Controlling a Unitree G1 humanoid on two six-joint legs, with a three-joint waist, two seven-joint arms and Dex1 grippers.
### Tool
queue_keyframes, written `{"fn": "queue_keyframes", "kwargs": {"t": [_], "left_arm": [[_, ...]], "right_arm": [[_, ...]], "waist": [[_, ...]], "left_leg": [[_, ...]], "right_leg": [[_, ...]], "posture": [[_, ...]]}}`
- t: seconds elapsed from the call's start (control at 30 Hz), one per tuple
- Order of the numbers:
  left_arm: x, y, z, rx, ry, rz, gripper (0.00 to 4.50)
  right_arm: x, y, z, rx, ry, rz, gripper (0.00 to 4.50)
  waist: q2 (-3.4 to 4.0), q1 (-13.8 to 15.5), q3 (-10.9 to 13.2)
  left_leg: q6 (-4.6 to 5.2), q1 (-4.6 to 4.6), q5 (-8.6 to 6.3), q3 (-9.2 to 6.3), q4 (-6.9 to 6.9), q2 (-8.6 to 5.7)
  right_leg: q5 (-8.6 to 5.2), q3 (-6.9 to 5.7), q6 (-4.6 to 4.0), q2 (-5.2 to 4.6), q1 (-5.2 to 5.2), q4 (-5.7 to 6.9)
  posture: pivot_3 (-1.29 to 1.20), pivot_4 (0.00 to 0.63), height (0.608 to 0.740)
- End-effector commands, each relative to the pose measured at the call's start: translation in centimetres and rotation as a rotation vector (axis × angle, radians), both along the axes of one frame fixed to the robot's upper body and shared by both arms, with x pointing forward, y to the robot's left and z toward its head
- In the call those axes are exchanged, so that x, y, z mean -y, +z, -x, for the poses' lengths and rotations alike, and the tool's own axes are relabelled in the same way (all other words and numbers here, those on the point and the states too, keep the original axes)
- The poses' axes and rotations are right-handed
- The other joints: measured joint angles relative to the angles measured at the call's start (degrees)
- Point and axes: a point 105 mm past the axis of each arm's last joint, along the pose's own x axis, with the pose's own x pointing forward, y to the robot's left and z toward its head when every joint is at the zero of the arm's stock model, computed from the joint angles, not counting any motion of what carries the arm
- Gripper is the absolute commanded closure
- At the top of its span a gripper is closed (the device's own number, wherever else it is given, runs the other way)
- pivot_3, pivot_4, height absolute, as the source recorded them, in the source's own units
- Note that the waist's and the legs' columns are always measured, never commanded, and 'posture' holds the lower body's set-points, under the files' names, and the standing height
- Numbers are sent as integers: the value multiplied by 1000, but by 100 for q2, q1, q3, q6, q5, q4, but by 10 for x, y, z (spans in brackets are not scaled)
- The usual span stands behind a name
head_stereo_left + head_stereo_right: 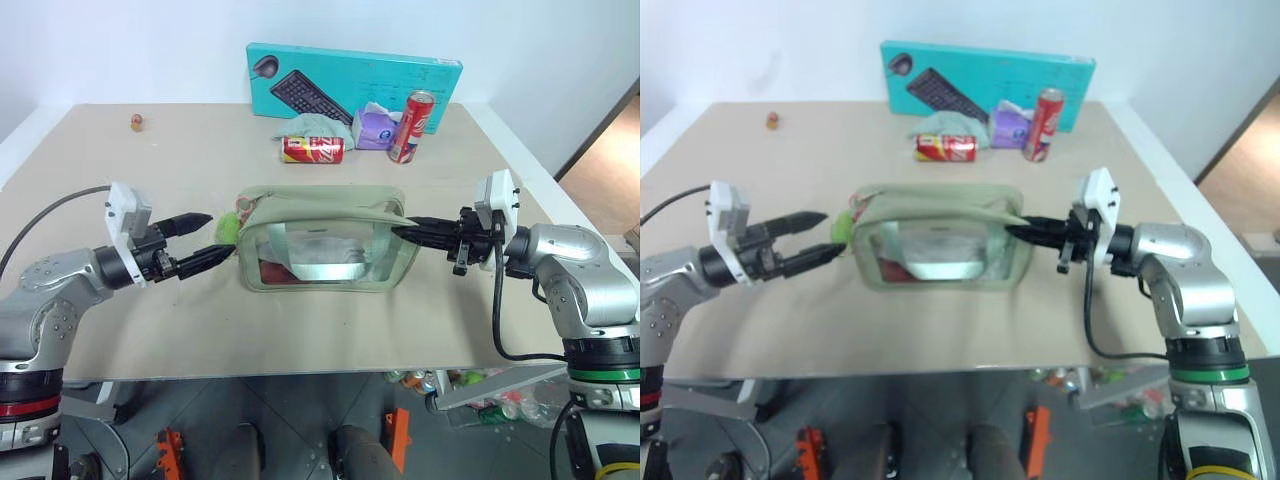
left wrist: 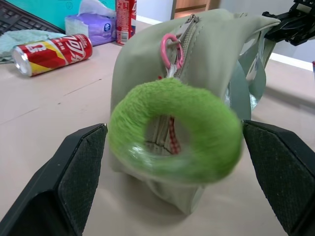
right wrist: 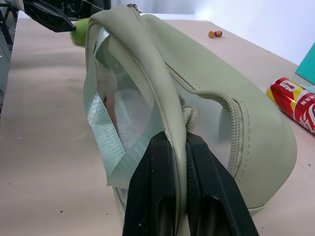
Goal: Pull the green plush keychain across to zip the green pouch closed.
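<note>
The green pouch (image 1: pixel 325 240) stands upright near the middle of the bench (image 1: pixel 200 330), its clear window side facing the robot. The right pincer (image 1: pixel 400 232) is clamped tight on the pouch's right end, its two black fingers (image 3: pixel 162 196) pinching a fold of the fabric edge just beside the zipper. The green plush keychain (image 2: pixel 174 130) hangs at the pouch's left end from a pink ring (image 2: pixel 171 46) on the zipper. The left pincer (image 1: pixel 212 236) is spread wide, one finger on either side of the keychain without touching it. At the far side of the bench lie a turquoise keyboard box (image 1: pixel 355 82), a red can on its side (image 1: pixel 312 149), an upright red can (image 1: pixel 412 125) and a purple tissue pack (image 1: pixel 375 128).
</note>
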Motion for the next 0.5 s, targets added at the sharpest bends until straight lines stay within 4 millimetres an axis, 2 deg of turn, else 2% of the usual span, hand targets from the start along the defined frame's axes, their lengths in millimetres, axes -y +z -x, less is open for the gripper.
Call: {"fn": "queue_keyframes", "kwargs": {"t": [0.03,0.3,0.5], "left_arm": [[8,17,8,41,-48,10,0],[9,7,3,23,-30,-27,0],[2,7,0,23,2,-24,1877]], "right_arm": [[4,14,6,59,-2,6,4372],[4,12,5,51,-5,9,4372],[5,11,5,51,-5,13,4500]], "waist": [[0,-1,0],[0,0,0],[0,0,0]], "left_leg": [[0,0,0,0,0,0],[0,1,0,1,0,0],[0,1,0,1,0,0]], "right_leg": [[0,0,1,0,0,0],[-1,1,3,1,0,0],[-1,1,3,1,0,0]], "posture": [[0,150,740],[0,150,740],[0,150,740]]}}
